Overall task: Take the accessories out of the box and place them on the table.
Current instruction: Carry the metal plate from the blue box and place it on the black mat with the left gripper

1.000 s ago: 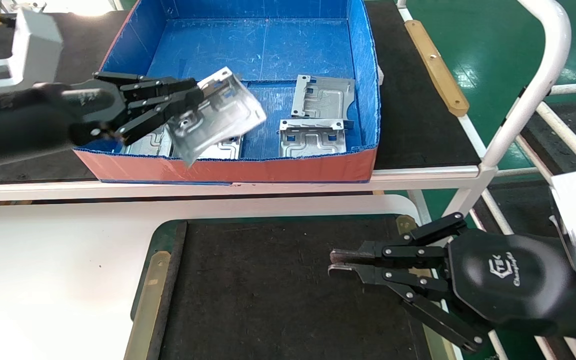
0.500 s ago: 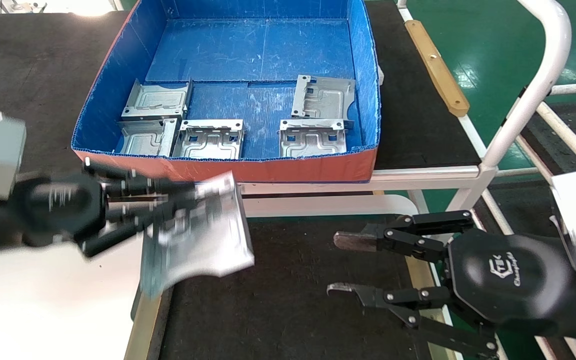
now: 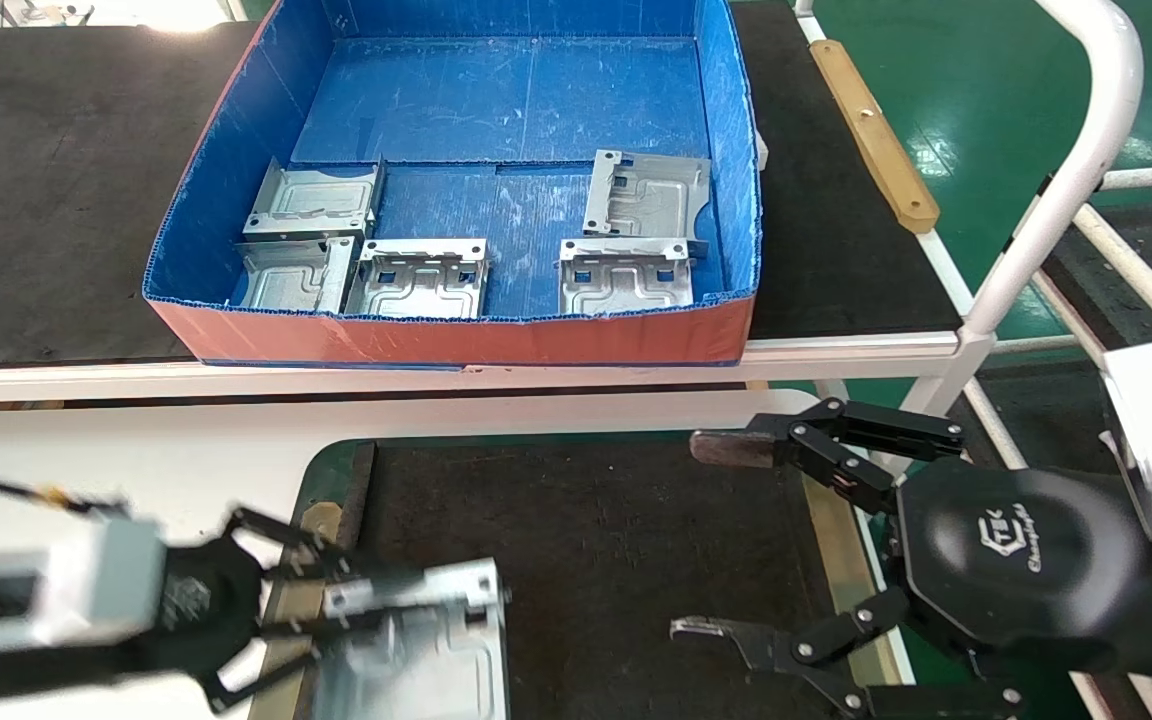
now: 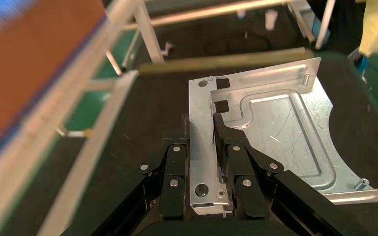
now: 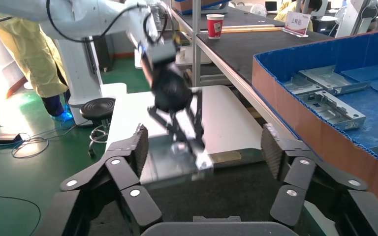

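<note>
Nearest the robot, the left gripper (image 3: pixel 376 600) was low over the left part of the black mat (image 3: pixel 596 560), its jaws closed on the bent edge of one bracket (image 3: pixel 416 655); the left wrist view showed the bracket (image 4: pixel 270 132) pinched by that rim, with its broad face reaching out over the mat. Holding it by the rim probably kept the flat face free to meet the mat, and I judged this to be the setting-down step, though I could not tell whether the plate was already touching. The mat was inset in the white-topped bench (image 3: pixel 86 450), with a tan wooden strip (image 3: pixel 301 600) along its left side just under the gripper. Across the mat, the right gripper (image 3: pixel 716 540) hung over its right edge with jaws spread wide and nothing between them, well apart from the held bracket; it looked idle and kept clear of the drop. Farther off, on the white-framed bench (image 3: pixel 836 345), stood the box (image 3: pixel 456 340), blue inside and orange-red outside. Five brackets lay in it: three clustered near its front left corner (image 3: pixel 316 195) (image 3: pixel 291 275) (image 3: pixel 421 280) and two toward the right (image 3: pixel 626 275) (image 3: pixel 648 190), so most of the task remained.
</note>
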You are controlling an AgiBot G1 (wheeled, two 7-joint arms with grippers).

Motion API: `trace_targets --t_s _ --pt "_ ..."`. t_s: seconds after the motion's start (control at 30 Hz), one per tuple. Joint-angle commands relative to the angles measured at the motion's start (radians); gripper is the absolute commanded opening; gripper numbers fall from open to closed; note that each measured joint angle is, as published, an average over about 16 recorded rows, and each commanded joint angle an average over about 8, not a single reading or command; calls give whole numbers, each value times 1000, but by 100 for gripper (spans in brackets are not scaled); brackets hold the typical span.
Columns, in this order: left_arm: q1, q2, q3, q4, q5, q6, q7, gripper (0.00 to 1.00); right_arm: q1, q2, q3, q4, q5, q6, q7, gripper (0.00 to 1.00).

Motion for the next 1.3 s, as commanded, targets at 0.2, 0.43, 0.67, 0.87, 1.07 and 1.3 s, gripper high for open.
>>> trace_targets --t_s 0.2,0.43,0.67,0.87,1.07,1.3 --pt "99 60 3 -12 12 -100 95 0 0 0 0 0 0 0 0 100" --pt "125 161 6 93 1 -110 200 0 0 0 -1 0 0 0 0 100" --pt "47 283 34 332 50 -57 364 0 0 0 -1 0 1 0 0 100" --pt "-48 383 67 542 127 -99 483 0 0 0 -1 0 1 0 0 100" --pt "-121 464 90 671 176 -128 567 0 0 0 -1 0 1 1 -1 100" --pt "-176 527 105 772 194 -77 637 0 0 1 -1 0 1 1 -1 100"
